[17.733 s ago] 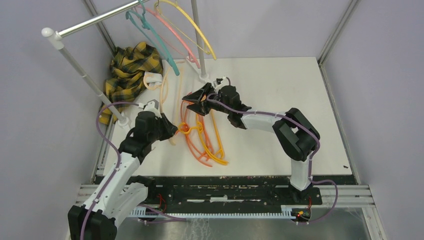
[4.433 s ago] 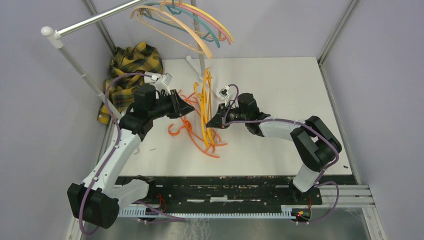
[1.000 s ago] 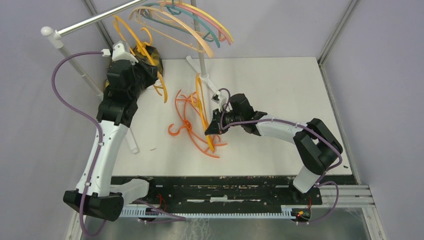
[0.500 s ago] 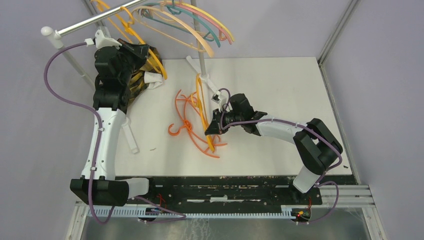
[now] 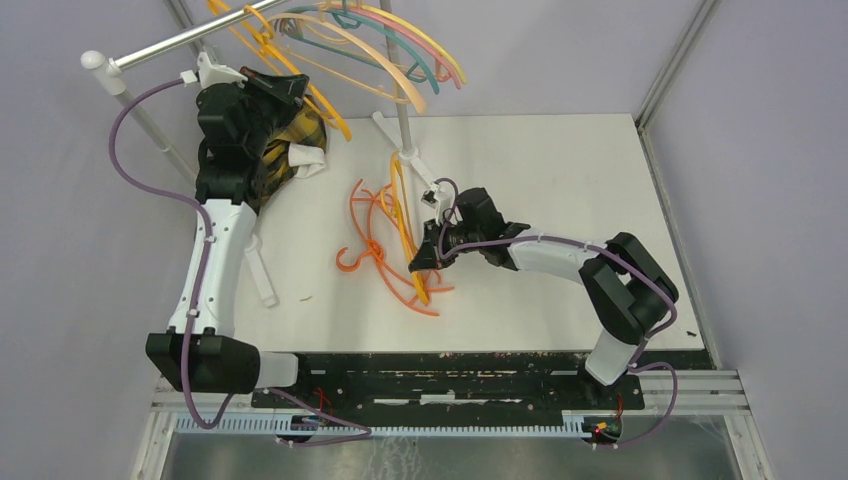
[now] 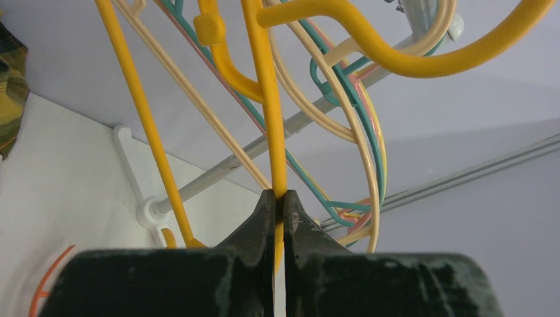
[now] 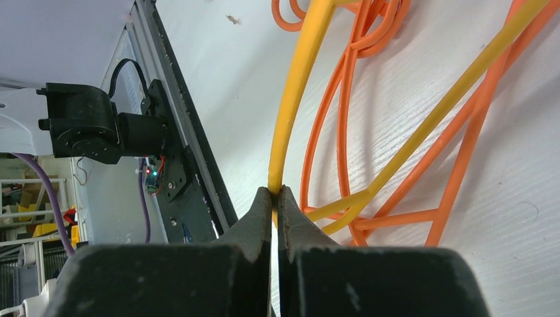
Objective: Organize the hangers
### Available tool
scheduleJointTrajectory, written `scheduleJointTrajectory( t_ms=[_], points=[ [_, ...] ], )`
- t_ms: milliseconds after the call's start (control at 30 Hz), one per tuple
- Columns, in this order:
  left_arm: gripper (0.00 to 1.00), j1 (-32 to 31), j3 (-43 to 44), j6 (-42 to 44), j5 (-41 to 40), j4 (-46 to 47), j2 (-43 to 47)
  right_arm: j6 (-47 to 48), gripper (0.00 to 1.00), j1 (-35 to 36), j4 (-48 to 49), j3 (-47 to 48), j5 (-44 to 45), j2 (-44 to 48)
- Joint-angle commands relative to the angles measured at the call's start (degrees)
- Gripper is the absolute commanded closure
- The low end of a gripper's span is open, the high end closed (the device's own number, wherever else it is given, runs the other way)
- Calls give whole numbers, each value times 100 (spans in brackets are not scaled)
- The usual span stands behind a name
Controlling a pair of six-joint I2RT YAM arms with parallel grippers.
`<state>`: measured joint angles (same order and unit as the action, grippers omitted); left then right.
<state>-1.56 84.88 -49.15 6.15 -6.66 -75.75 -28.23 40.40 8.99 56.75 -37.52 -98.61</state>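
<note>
Left gripper (image 6: 278,198) is up by the rack rail (image 5: 170,44), jaws pinched tight on the thin bar of a raised yellow hanger (image 6: 267,99). Its hook is close to the rail; whether it is over it, cannot tell. Hung hangers (image 5: 395,50) in peach, teal, pink and yellow are bunched on the rail just beyond, by the upright pole (image 5: 404,130). Right gripper (image 7: 277,193) is low over the white table (image 5: 560,180), jaws closed on the curved arm of a second yellow hanger (image 7: 292,99). That one lies across a tangle of orange hangers (image 5: 375,248) mid-table. Plaid cloth (image 5: 295,135) at back left, mostly hidden behind the left arm.
</note>
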Motion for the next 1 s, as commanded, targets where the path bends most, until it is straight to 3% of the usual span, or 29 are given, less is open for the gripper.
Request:
scheduleJointTrajectory(
  t_ms=[0, 233, 533, 733, 967],
  points=[
    [97, 41, 573, -496, -17, 298, -216, -12, 99, 16, 301, 314, -137, -55],
    [97, 42, 710, -598, -56, 346, -312, -33, 100, 15, 338, 382, -157, -146],
    [97, 44, 1814, -579, 143, -861, -1098, -122, 99, 20, 423, 464, -238, -260],
    [83, 49, 2200, -536, 338, -1189, -1459, -113, 99, 19, 445, 396, -230, -256],
    [65, 34, 1570, -370, 677, -956, -1194, -128, 100, 16, 484, 354, -230, -234]
  ],
)
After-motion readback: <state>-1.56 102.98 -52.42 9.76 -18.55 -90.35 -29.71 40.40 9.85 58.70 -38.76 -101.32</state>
